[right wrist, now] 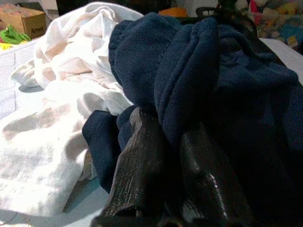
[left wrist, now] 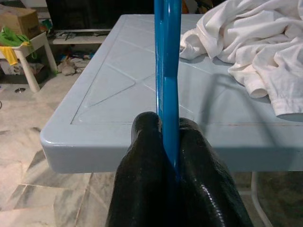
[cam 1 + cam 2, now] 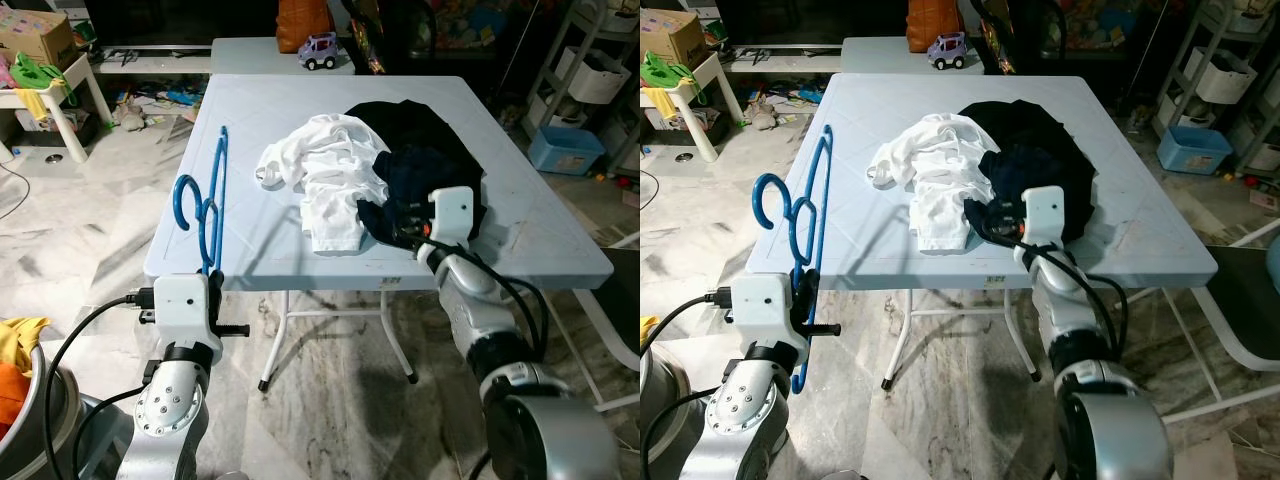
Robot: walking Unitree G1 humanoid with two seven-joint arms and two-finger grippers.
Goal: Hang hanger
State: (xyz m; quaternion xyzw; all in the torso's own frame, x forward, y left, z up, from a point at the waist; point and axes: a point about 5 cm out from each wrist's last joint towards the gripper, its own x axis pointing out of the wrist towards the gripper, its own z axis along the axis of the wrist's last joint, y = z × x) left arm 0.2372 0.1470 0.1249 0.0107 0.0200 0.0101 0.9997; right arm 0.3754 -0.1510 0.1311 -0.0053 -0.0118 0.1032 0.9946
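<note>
Blue hanger (image 3: 207, 205): held upright at the counter's (image 3: 260, 120) near-left edge, left gripper (image 2: 168, 142) jaws clenched on its bar, hook free for hanging. Navy garment (image 1: 213, 80): pinched by right gripper (image 1: 173, 137), probably to lift it. White shirt (image 3: 325, 175): loose on the counter.

Blue plastic hanger (image 3: 205, 200): thin-framed, with a curved hook at its top. It stands on edge over the table's near left corner, its lower bar clamped between two black fingers (image 2: 142, 179).
</note>
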